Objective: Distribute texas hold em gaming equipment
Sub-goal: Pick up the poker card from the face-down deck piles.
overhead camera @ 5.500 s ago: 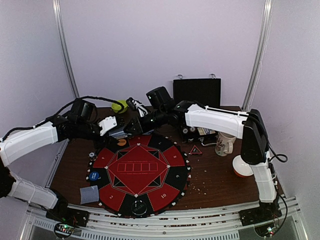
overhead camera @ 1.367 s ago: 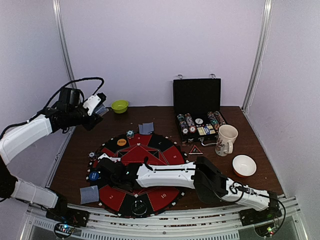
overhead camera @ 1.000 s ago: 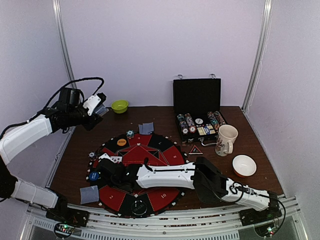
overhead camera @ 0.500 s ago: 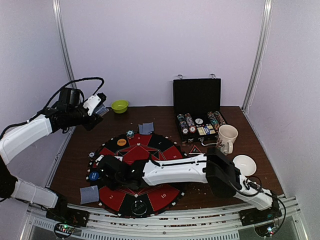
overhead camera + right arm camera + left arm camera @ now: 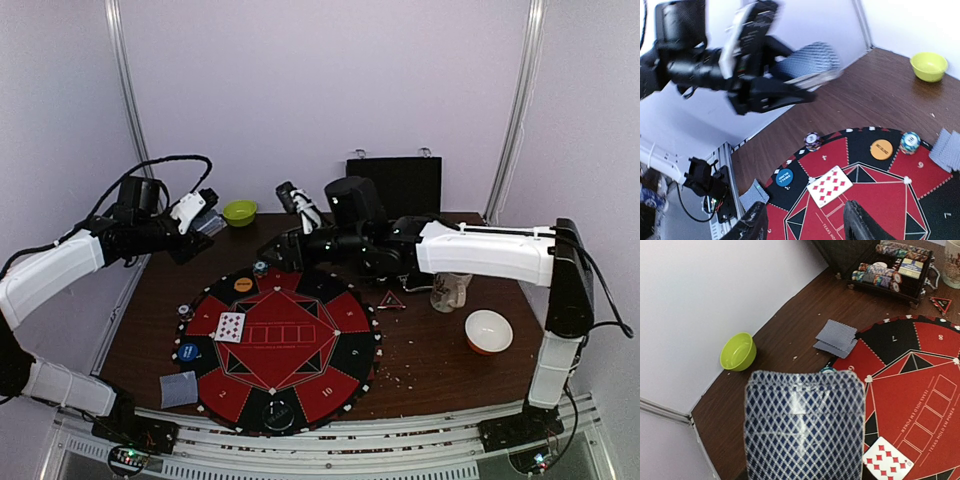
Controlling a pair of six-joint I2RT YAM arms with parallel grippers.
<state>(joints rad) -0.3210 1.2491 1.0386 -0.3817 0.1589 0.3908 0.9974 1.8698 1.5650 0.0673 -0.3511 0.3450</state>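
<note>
Lilac walls close in a brown table [image 5: 430,365] with a round red-black mat [image 5: 275,345] near its middle. Over the far-left corner, close to the wall, the left gripper [image 5: 200,222] is clamped on a deck [image 5: 805,425], backs up. Left of the mat only a narrow bare strip runs to the table edge.

On the mat's left part lies one face-up card [image 5: 229,325], well apart from both grippers. Around the rim sit one blue disc [image 5: 784,176], one orange disc [image 5: 881,149] and two striped chips [image 5: 812,140]. One face-down pile [image 5: 178,388] lies at the near left, and two face-down cards [image 5: 836,337] at the far edge.

The right gripper [image 5: 805,215] hangs above the mat's far side, its jaws apart and empty.

One triangle [image 5: 390,299] lies right of the mat, before the chip case [image 5: 890,275]. Near right, the table has open room.
</note>
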